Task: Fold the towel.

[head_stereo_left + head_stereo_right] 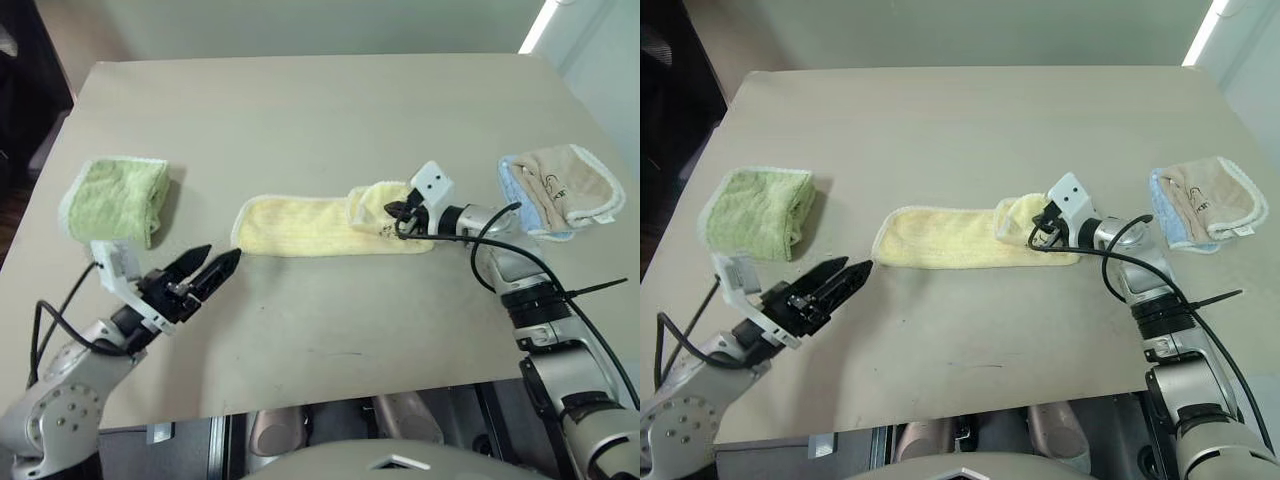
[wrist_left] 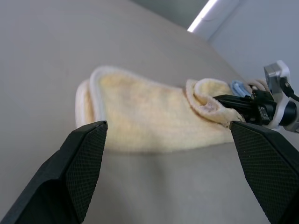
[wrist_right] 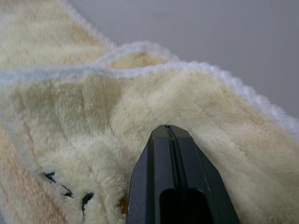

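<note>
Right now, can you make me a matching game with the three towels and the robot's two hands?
Things:
1. yellow towel
2. green towel
3. beige towel
4. left hand
5. right hand

States:
A. open, over bare table
B. folded, on the robot's far left
C. shut on a towel's end
D. lying on a blue cloth
E. long strip in the middle of the table

Pairs: 1-E, 2-B, 3-D, 4-A, 5-C

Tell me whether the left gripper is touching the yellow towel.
No: the left gripper hangs open just short of the towel, with bare table between.
</note>
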You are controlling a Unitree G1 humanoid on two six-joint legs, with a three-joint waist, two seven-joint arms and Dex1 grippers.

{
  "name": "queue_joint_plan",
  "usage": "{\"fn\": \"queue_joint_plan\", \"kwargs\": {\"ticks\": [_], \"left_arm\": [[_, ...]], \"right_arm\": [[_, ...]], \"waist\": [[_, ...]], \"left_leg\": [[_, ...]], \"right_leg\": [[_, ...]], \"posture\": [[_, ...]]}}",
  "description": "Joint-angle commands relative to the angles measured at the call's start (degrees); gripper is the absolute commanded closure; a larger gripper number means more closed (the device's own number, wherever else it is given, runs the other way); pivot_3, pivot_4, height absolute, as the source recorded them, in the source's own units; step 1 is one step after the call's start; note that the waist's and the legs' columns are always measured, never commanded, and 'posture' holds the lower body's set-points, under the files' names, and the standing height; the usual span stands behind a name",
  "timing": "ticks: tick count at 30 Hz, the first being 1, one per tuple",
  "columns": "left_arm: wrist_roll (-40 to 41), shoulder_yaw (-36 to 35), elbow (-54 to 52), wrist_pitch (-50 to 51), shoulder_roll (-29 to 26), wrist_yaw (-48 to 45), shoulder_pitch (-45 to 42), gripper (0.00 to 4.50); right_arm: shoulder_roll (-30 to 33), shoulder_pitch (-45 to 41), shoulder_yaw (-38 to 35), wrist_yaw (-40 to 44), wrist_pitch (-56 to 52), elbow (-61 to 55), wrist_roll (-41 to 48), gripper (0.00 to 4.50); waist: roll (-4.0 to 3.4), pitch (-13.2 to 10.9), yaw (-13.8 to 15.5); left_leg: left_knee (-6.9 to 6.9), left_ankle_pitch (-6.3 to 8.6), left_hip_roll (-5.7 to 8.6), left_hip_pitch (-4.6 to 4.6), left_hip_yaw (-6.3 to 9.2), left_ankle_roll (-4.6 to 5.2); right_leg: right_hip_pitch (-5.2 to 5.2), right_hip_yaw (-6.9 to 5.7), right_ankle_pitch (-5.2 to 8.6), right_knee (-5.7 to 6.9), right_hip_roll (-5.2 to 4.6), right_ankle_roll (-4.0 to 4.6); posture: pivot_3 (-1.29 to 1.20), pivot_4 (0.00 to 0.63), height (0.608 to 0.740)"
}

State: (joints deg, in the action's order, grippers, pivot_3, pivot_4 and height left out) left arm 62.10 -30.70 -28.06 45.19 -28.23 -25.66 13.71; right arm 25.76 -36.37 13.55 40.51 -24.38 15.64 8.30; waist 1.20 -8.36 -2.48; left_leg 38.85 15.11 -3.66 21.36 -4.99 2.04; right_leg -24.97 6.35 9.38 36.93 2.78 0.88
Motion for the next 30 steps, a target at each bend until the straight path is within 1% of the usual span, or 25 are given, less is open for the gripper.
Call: {"fn": "queue_joint_plan", "kwargs": {"ticks": [1, 2, 4, 6, 10, 12, 17, 23, 24, 26, 28, 30], "left_arm": [[0.82, 1.00, -3.88, 0.71, 0.27, 3.37, 2.12, 0.00], [0.93, 1.19, -4.04, 0.59, 0.19, 3.77, 2.32, 0.00], [5.52, 2.81, -2.58, 2.41, 3.86, 10.92, 1.74, 0.00], [9.63, 4.60, -1.78, 4.17, 6.60, 17.50, 0.46, 0.00], [14.78, 7.00, -0.11, 5.40, 9.05, 27.39, -3.01, 0.00], [16.10, 7.98, 0.84, 5.18, 9.73, 30.87, -4.92, 0.00], [23.21, 6.82, 8.08, 0.46, 15.13, 42.53, -12.76, 0.00], [24.78, 6.95, 15.60, -1.91, 16.96, 49.02, -19.09, 0.00], [24.77, 7.00, 16.53, -2.09, 17.02, 49.75, -19.81, 0.00], [24.31, 7.29, 17.95, -2.13, 16.88, 50.50, -21.02, 0.00], [23.89, 7.49, 18.96, -2.11, 16.66, 50.84, -21.91, 0.00], [23.75, 7.56, 19.68, -1.95, 16.45, 51.07, -22.45, 0.00]], "right_arm": [[-0.68, -0.51, -0.99, 0.58, 2.04, -0.51, -0.75, 4.48], [-0.80, -0.51, -1.11, 0.64, 2.13, -0.45, -0.88, 4.48], [-1.52, -0.94, -1.88, 0.54, 4.01, -1.39, -0.65, 4.48], [-1.90, -1.05, -2.43, 0.71, 5.81, -2.47, -0.41, 4.48], [-1.79, -0.15, -2.55, 1.92, 8.49, -4.66, -0.59, 4.48], [-1.76, 0.24, -2.60, 2.27, 9.45, -5.66, -0.62, 4.48], [-1.77, 1.16, -3.39, 2.66, 10.81, -9.25, -0.02, 4.48], [-2.31, 0.58, -5.58, 2.02, 9.79, -12.07, 1.45, 4.48], [-2.36, 0.50, -5.92, 1.96, 9.59, -12.44, 1.61, 4.48], [-2.27, 0.44, -6.43, 1.79, 9.49, -12.98, 1.68, 4.48], [-2.16, 0.52, -6.77, 1.63, 9.30, -13.50, 1.71, 4.48], [-2.16, 0.65, -6.99, 1.57, 9.08, -13.84, 1.61, 4.48]], "waist": [[0.00, 0.00, 0.00], [0.00, 0.00, 0.04], [-0.04, -0.02, 0.09], [-0.06, -0.04, 0.09], [-0.05, -0.04, 0.13], [-0.05, -0.04, 0.16], [-0.07, -0.05, 0.31], [-0.09, -0.06, 0.42], [-0.09, -0.07, 0.46], [-0.12, -0.09, 0.48], [-0.14, -0.10, 0.48], [-0.14, -0.10, 0.48]], "left_leg": [[-0.01, -0.01, 0.00, -0.05, 0.00, -0.01], [-0.03, -0.02, 0.00, -0.13, 0.01, -0.03], [-0.06, -0.04, 0.01, -0.40, 0.05, -0.06], [-0.06, -0.06, 0.03, -0.48, 0.05, -0.09], [0.03, -0.09, 0.05, -0.48, 0.07, -0.15], [0.01, -0.12, 0.05, -0.47, 0.07, -0.20], [-0.03, -0.20, 0.07, -0.48, 0.10, -0.33], [-0.04, -0.29, 0.11, -0.66, 0.14, -0.37], [-0.04, -0.30, 0.12, -0.75, 0.15, -0.36], [-0.11, -0.31, 0.16, -1.12, 0.20, -0.35], [-0.40, -0.33, 0.20, -1.56, 0.27, -0.32], [-0.65, -0.37, 0.29, -1.71, 0.36, -0.25]], "right_leg": [[0.02, 0.00, -0.02, 0.00, 0.00, 0.02], [0.03, 0.00, -0.03, 0.00, 0.00, 0.04], [0.19, -0.01, -0.03, -0.03, 0.01, 0.05], [0.32, 0.02, -0.02, -0.08, 0.00, 0.02], [0.41, 0.02, -0.11, -0.12, 0.00, 0.05], [0.54, 0.01, -0.19, -0.12, 0.01, 0.12], [0.57, 0.00, -0.20, -0.13, 0.01, 0.09], [0.82, 0.00, -0.23, -0.20, 0.02, -0.04], [0.90, 0.00, -0.11, -0.21, 0.01, -0.24], [1.27, 0.00, 0.05, -0.31, 0.02, -0.50], [1.63, 0.00, 0.04, -0.68, 0.02, -0.48], [1.81, 0.00, 0.03, -1.00, 0.02, -0.46]], "posture": [[0.00, 0.150, 0.739], [0.00, 0.150, 0.739], [0.00, 0.150, 0.739], [0.00, 0.150, 0.739], [0.00, 0.150, 0.739], [0.00, 0.150, 0.739], [0.00, 0.150, 0.739], [0.00, 0.150, 0.739], [0.00, 0.150, 0.739], [0.00, 0.150, 0.739], [0.00, 0.150, 0.739], [0.00, 0.150, 0.739]]}}
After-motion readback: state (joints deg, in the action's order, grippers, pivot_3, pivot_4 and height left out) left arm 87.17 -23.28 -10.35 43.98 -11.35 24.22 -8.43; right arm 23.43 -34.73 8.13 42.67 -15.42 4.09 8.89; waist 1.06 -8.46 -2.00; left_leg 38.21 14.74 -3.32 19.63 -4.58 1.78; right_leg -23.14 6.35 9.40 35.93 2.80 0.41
